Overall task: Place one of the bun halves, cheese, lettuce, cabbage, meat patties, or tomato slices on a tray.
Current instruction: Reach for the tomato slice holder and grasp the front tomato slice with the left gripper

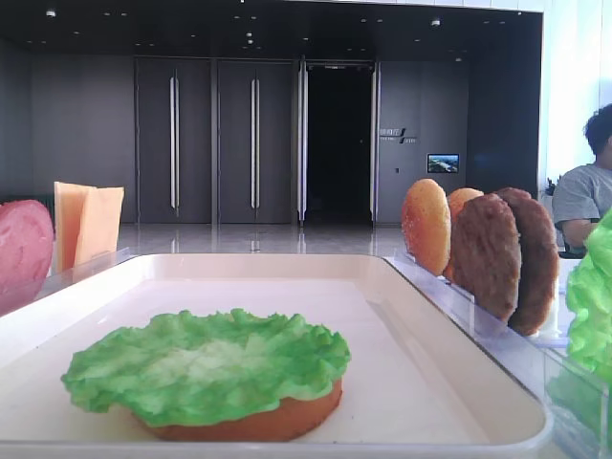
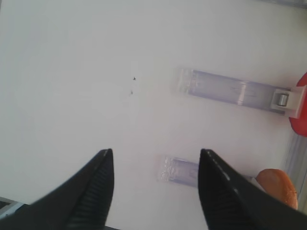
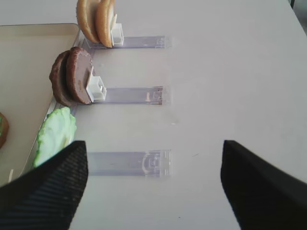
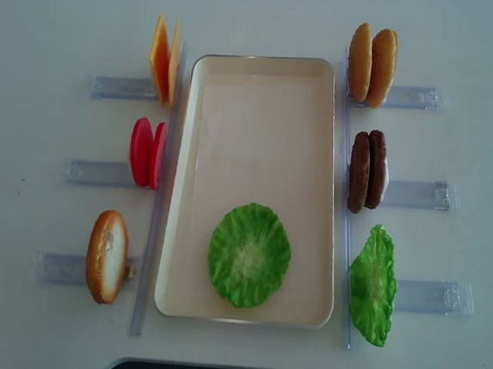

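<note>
The cream tray (image 4: 262,108) lies mid-table. On it, near its front end, a green lettuce (image 4: 249,254) leaf rests on a bun half (image 1: 249,421). In racks to the left stand cheese (image 4: 162,61), tomato slices (image 4: 147,152) and a bun half (image 4: 106,256). To the right stand two bun halves (image 4: 371,64), meat patties (image 4: 367,171) and another lettuce (image 4: 372,284). My right gripper (image 3: 153,177) is open and empty over bare table, right of that lettuce (image 3: 55,136). My left gripper (image 2: 156,187) is open and empty, left of the bun half (image 2: 278,184). I see no cabbage.
Clear plastic racks (image 4: 418,294) stick out sideways from the food on both sides of the tray. A long clear strip (image 4: 150,254) runs along the tray's left edge. A person (image 1: 583,196) sits far behind on the right.
</note>
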You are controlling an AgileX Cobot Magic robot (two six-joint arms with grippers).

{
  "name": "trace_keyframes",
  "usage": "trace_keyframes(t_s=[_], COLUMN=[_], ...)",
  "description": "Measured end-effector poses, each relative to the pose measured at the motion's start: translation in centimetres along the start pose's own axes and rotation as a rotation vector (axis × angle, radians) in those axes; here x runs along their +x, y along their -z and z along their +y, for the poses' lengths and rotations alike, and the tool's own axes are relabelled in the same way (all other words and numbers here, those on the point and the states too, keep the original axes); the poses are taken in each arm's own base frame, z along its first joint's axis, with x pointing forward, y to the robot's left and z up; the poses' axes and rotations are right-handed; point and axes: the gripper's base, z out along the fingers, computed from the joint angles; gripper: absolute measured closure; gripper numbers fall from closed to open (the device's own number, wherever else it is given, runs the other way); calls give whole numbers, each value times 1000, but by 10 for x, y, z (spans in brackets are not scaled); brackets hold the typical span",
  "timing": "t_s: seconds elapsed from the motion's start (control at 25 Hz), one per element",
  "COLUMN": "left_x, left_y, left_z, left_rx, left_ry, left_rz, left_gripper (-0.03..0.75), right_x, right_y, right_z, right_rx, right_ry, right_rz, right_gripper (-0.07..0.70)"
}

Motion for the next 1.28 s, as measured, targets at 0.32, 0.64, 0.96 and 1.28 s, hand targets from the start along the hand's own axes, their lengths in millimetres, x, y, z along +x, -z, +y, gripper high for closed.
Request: trace_keyframes(t_s=[0.32, 0.64, 0.96, 1.28], left_x=[1, 1, 4, 6], left_y=[0, 0, 6, 9], left_z=[-4, -6, -9, -28], left_rx=[46, 66, 116, 113], left_ry=[-24, -41, 12, -68], left_rz=[6, 8, -1, -12], left_gripper=[286, 286, 286, 286], right_x=[0, 0, 0, 0], right_y=[0, 0, 0, 0], right_z=[0, 0, 0, 0], right_rx=[0, 0, 0, 0], right_ry=[0, -1, -1, -1], right_rz=[0, 0, 0, 0], right_gripper=[89, 89, 89, 89])
